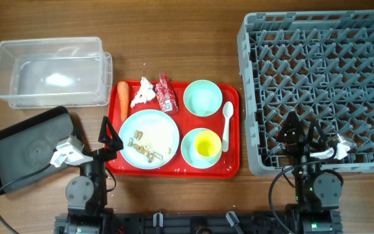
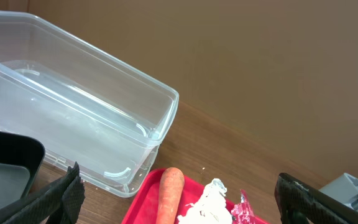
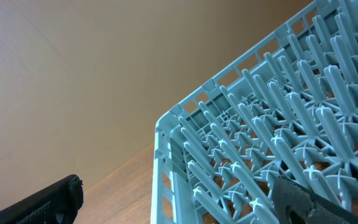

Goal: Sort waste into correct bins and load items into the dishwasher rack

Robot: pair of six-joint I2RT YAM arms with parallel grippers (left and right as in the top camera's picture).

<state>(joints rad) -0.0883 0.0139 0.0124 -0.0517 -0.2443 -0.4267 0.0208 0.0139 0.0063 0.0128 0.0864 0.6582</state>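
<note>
On the red serving tray [image 1: 232,170] lie an orange carrot [image 1: 123,99], a crumpled white tissue [image 1: 143,92], a red snack wrapper [image 1: 166,93], a pale-blue plate [image 1: 164,127] with rice and brown crumbs [image 1: 145,146], a mint-green bowl [image 1: 203,97], a light-blue bowl [image 1: 189,148] holding a yellow cup [image 1: 207,144], and a white spoon [image 1: 226,123]. My left gripper [image 1: 110,134] is open and empty at the tray's left edge. The left wrist view shows carrot [image 2: 169,196], tissue [image 2: 207,203] and wrapper [image 2: 245,213]. My right gripper [image 1: 299,133] is open and empty over the grey rack's [image 1: 252,78] near edge.
The clear tub [image 1: 50,71] stands at the far left, also in the left wrist view [image 2: 92,118]. The black tray [image 1: 18,149] lies in front of it by the left arm. The rack's pegs [image 3: 272,124] fill the right wrist view.
</note>
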